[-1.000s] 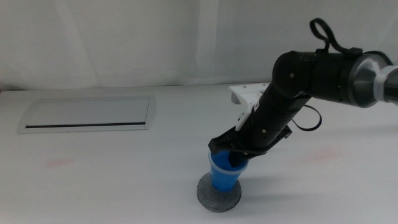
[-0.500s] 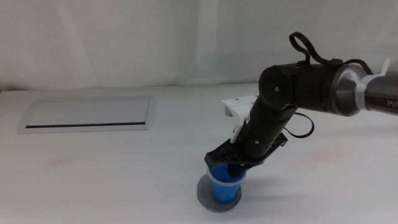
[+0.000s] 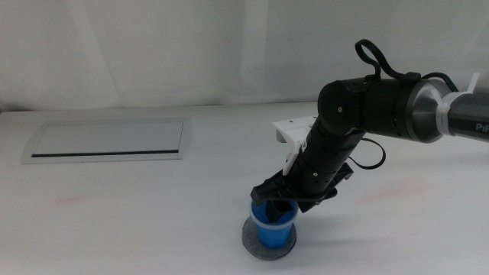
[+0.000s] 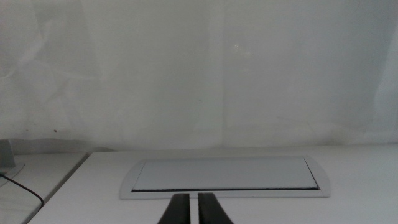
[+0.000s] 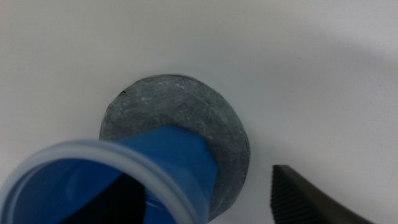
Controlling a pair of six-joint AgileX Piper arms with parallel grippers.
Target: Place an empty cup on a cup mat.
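White table, cup on cup mat, right hand spread astride rim.

The cup is bright blue inside and out, with a thin white rim; a black gripper finger shows inside it in the wrist view. The cup mat is mottled grey, flecked lighter. At its 1 o'clock, the right gripper is black, on a black arm with a white bracket. The table is white, faintly pink-smudged. At 10 o'clock, the grey-white panel has a dark slot.
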